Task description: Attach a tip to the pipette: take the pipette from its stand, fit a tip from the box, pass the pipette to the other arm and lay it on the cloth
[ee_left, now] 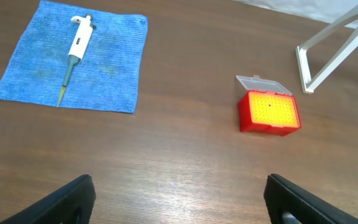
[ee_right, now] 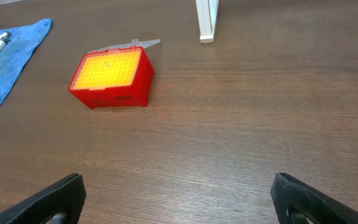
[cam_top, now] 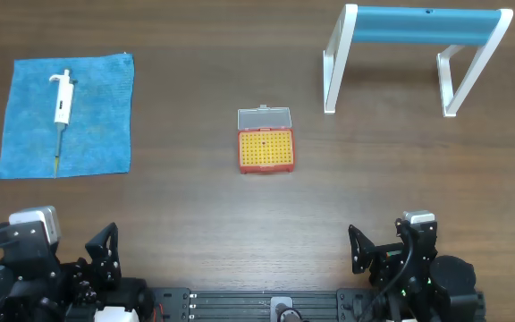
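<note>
A white pipette (cam_top: 62, 100) with a yellow tip fitted lies on the blue cloth (cam_top: 97, 134) at the far left; it also shows on the cloth (ee_left: 110, 68) as the pipette (ee_left: 78, 43) in the left wrist view. The red tip box (cam_top: 265, 149), lid open and full of yellow tips, sits mid-table, seen too as the tip box (ee_left: 270, 112) and the tip box (ee_right: 112, 78). The blue and white stand (cam_top: 418, 36) at the back right holds nothing. My left gripper (ee_left: 179, 202) and right gripper (ee_right: 179, 199) are both open over bare table near the front edge.
Brown wooden tabletop all around. A white stand leg (ee_right: 207, 22) rises beyond the tip box in the right wrist view. Both arm bases sit along the front edge, left arm (cam_top: 43, 268) and right arm (cam_top: 409, 264).
</note>
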